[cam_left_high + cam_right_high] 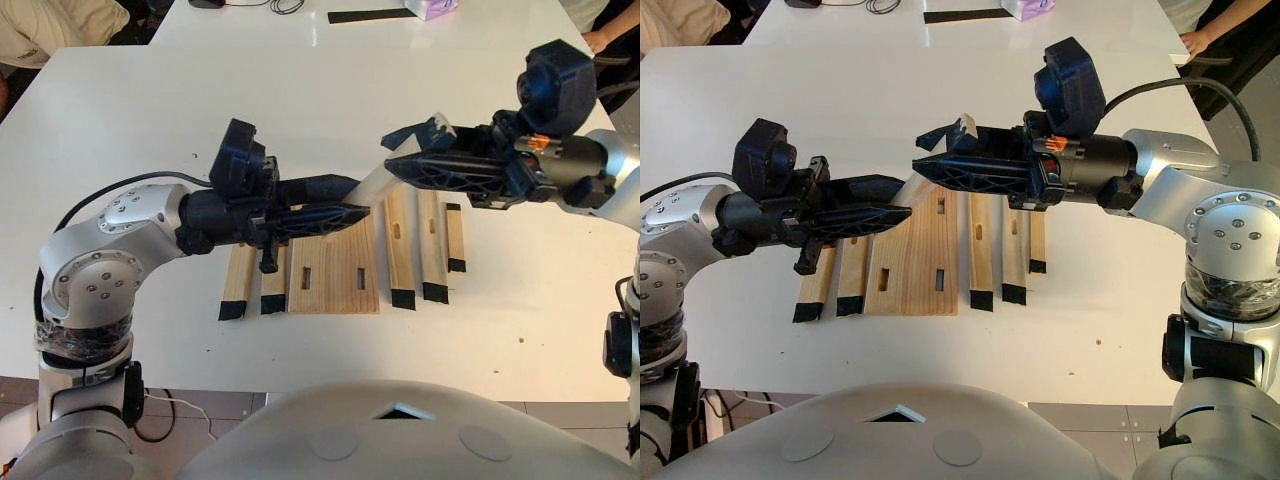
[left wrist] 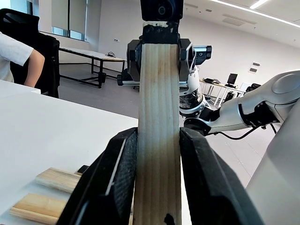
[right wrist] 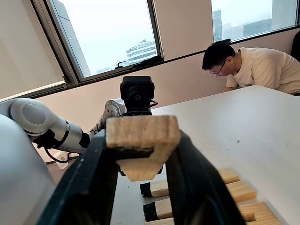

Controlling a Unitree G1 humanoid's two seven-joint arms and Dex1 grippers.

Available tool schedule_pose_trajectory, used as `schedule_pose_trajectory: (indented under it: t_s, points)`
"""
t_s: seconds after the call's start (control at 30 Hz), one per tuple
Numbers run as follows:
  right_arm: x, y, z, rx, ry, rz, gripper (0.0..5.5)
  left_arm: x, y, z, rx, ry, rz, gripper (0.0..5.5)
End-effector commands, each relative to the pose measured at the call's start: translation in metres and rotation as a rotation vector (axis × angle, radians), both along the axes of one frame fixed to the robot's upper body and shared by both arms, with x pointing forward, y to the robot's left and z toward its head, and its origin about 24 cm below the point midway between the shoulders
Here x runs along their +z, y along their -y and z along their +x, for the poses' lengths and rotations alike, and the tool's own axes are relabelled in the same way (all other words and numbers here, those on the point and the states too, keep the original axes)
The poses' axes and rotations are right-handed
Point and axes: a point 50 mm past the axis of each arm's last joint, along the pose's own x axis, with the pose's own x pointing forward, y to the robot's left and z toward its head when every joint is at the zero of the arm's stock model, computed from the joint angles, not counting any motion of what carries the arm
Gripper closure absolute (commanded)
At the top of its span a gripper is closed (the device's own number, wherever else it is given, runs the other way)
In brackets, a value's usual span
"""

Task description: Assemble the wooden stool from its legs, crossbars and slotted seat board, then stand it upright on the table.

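One wooden bar hangs in the air over the middle of the white table, held at both ends. The left gripper comes in from 9 o'clock and is closed on the lower end of the bar. In the left wrist view its two fingers press on both sides of the wood, with only the width of the bar between them. The right gripper comes in from 3 o'clock and is closed on the upper end in the same way — in the right wrist view the cut end of the bar sits between its fingers. The bar is tilted, with its higher end toward 2 o'clock.

Under the bar the slotted seat board lies flat at the centre of the table, and two slots are visible on it. At 9 o'clock of the board, just beside it, two bars lie flat side by side with black near ends. At 3 o'clock of the board three bars lie in the same manner — parallel, near one another, with black ends toward 6 o'clock.
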Motion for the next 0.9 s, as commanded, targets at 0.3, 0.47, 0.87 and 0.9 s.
schedule_pose_trajectory:
  t_s: [0.3, 0.47, 0.87, 0.9]
  points:
    - [0.007, 0.025, 0.019, -0.215, 0.154, -0.174, 4.18, 0.009, -0.015, 0.019, 0.215, 0.014, -0.038, 3.32]
    - [-0.014, 0.063, 0.022, -0.253, 0.193, -0.386, 4.18, 0.011, -0.030, 0.027, 0.403, 0.040, -0.062, 3.32]
    - [-0.080, 0.093, 0.028, -0.201, 0.355, -0.647, 4.18, -0.004, -0.023, 0.019, 0.464, 0.057, -0.076, 3.32]
    - [-0.082, 0.092, 0.028, -0.196, 0.373, -0.651, 4.18, -0.004, -0.022, 0.019, 0.462, 0.056, -0.072, 3.32]
